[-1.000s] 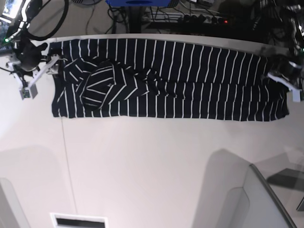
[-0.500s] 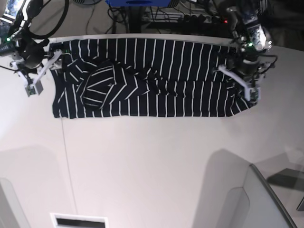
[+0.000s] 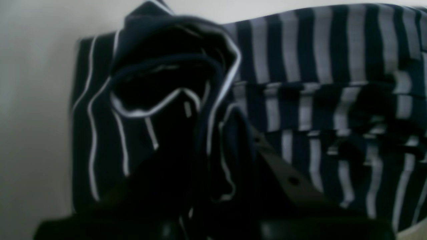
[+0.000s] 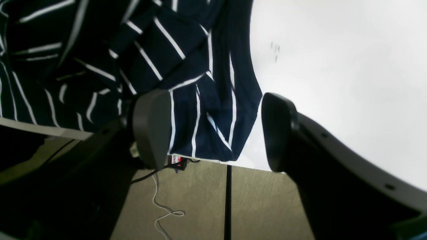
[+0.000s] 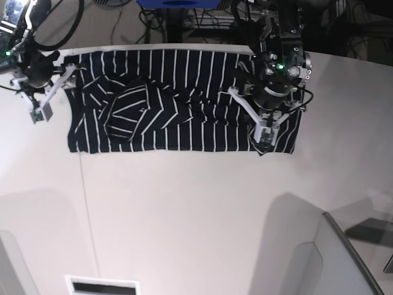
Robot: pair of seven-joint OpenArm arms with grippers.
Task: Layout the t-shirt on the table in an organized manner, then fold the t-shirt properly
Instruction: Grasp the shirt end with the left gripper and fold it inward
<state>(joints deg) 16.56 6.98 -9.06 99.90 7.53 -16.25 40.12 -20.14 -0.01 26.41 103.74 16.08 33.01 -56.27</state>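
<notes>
The dark striped t-shirt [image 5: 184,110] lies in a long band along the far part of the white table [image 5: 196,209]. My left gripper [image 5: 268,132] is shut on the t-shirt's right end, holding it lifted and doubled back over the rest. In the left wrist view the bunched fabric [image 3: 173,100] rises from the shut jaws and hides the fingertips. My right gripper [image 5: 43,101] stands open at the t-shirt's far left corner. In the right wrist view its two fingers [image 4: 151,128] straddle that corner [image 4: 213,110] at the table's edge [image 4: 333,66] without closing on it.
The far table edge runs right behind the shirt, with cables and equipment [image 5: 215,18] beyond it and floor [image 4: 200,200] below. A grey curved object [image 5: 325,258] stands at the front right. A white slotted panel [image 5: 101,286] sits at the front left.
My left arm has carried the shirt's right end leftward across the table, so the shirt's span is now shorter. The right arm has barely moved.
</notes>
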